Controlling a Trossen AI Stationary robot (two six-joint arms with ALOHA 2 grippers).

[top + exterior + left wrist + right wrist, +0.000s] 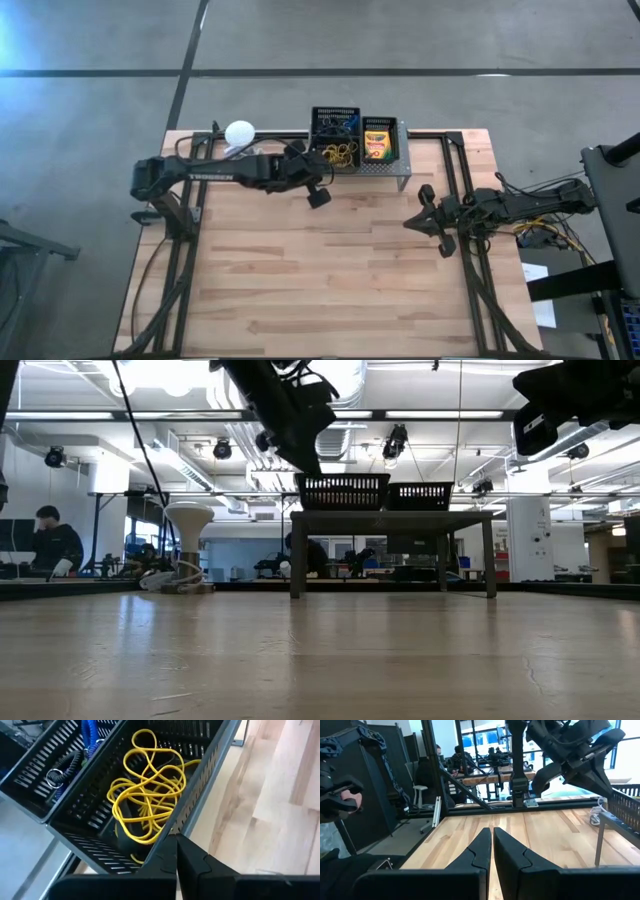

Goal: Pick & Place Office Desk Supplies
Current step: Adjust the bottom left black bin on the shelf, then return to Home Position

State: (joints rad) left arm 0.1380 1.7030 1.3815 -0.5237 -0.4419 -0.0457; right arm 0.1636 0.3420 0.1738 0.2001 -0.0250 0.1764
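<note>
Left tool (318, 196) hangs above the tabletop (330, 270) just in front of the grey perforated metal stand (404, 165) at the far edge. Its 2 fingers are pressed together with nothing between them, as the left wrist view confirms. It appears placed to look down into the bins — judged a position close to a drop-off or pick point.

Right tool (412, 224) waits at the right side of the tabletop, well apart from the stand, fingers clenched on nothing.

Containers: 3 small black wire-mesh bins sit side by side on the stand, raised off the tabletop.
- Near left-hand black mesh bin (335, 138): a tangle of thin yellow cord (147, 795).
- Far left-hand black mesh bin: blue loops (90, 730) and a dark loop.
- Right-hand black mesh bin (378, 140): 1 small yellow-and-green crayon box (376, 143) lying flat.

A white bulb-shaped lamp with coiled cord (239, 133) rests at the far edge, left of the stand. No supplies show loose on the tabletop.
</note>
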